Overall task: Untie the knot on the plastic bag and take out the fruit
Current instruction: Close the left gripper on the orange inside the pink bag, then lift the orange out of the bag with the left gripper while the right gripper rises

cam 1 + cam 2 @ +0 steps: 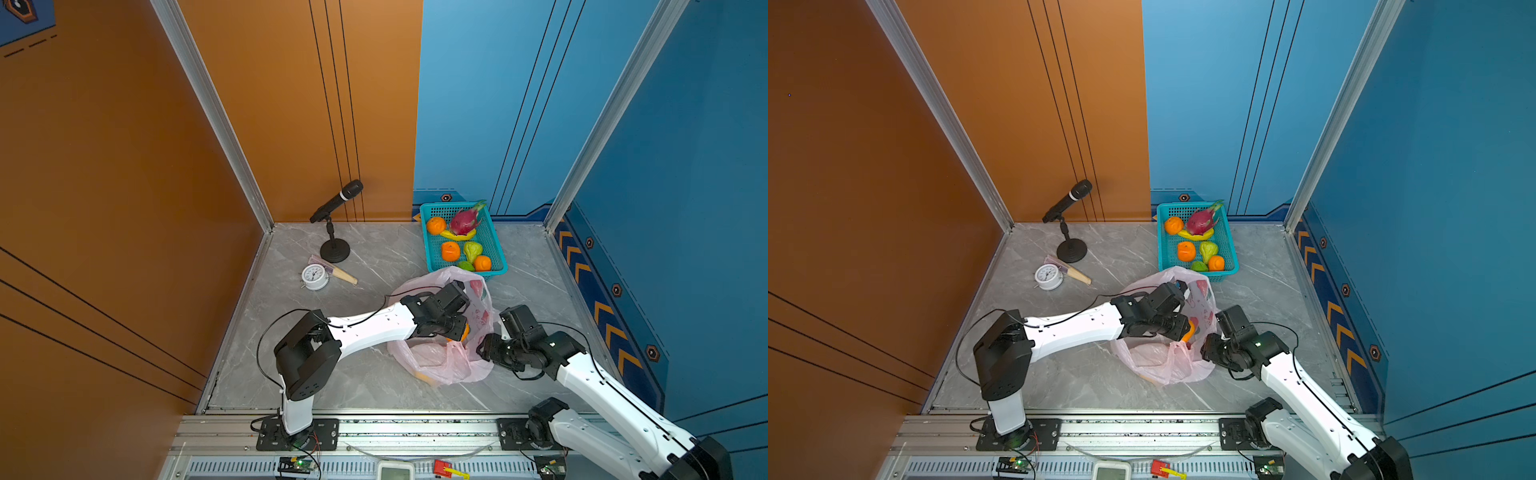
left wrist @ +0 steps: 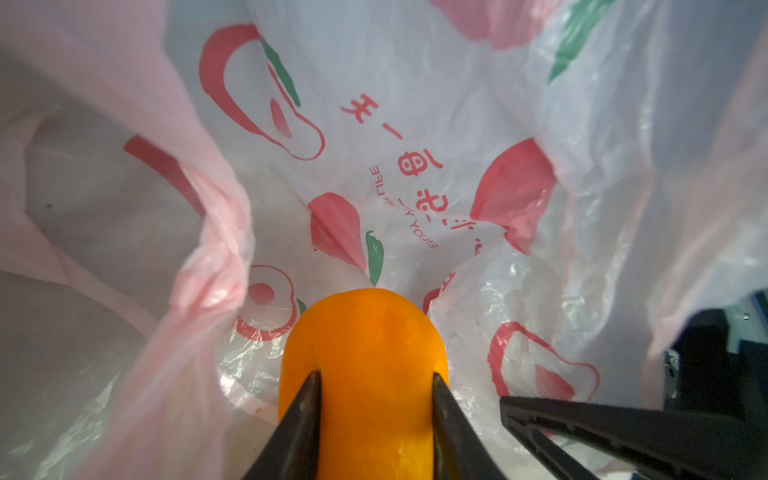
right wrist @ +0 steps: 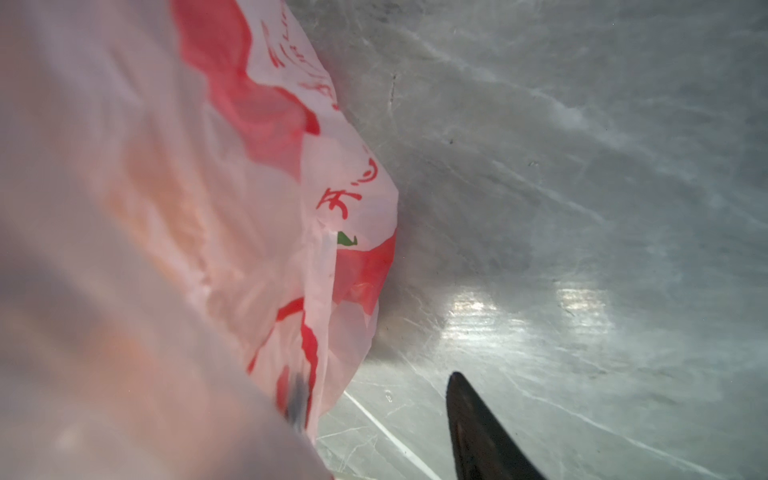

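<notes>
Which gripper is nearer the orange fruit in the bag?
Left gripper: its jaws clamp the orange fruit inside the plastic bag. The right gripper straddles the bag's wall nearby.

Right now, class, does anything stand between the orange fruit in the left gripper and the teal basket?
Yes. The left gripper holds the orange fruit inside the plastic bag; the bag's printed wall rises between the fruit and the teal basket beyond it.
</notes>
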